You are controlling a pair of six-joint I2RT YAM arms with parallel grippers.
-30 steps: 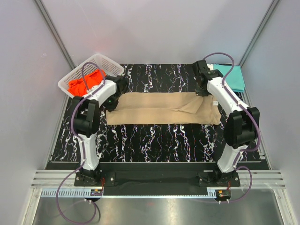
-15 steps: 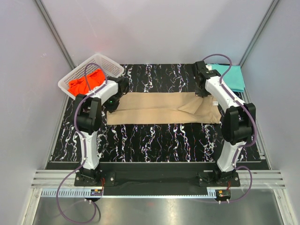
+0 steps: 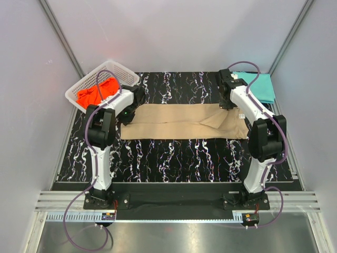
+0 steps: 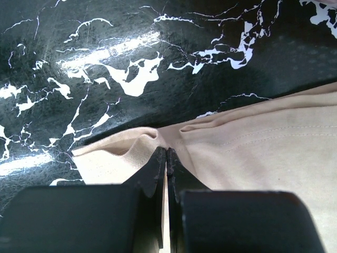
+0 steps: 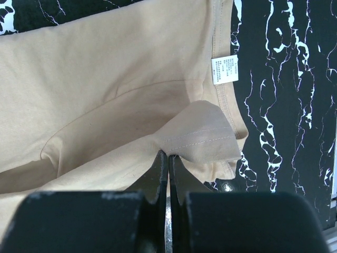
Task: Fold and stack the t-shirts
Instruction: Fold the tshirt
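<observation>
The soft tan cloth t-shirt point(image 3: 181, 122) lies in a long folded band across the black white-veined bench point(image 3: 174, 153), between pale grey walls point(image 3: 174, 37). Left claw point(image 4: 167, 154) and right claw point(image 5: 168, 156) are clamped on one end of it each. One white plastic lattice basket point(image 3: 125, 78), far left, holds one bright orange-red t-shirt point(image 3: 93, 94); one teal t-shirt point(image 3: 263, 87) lies far right

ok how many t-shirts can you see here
3: a tan t-shirt spread flat in the middle, a teal t-shirt folded at the far right corner, and an orange-red t-shirt in the white basket at far left. The basket may hide more.
</observation>
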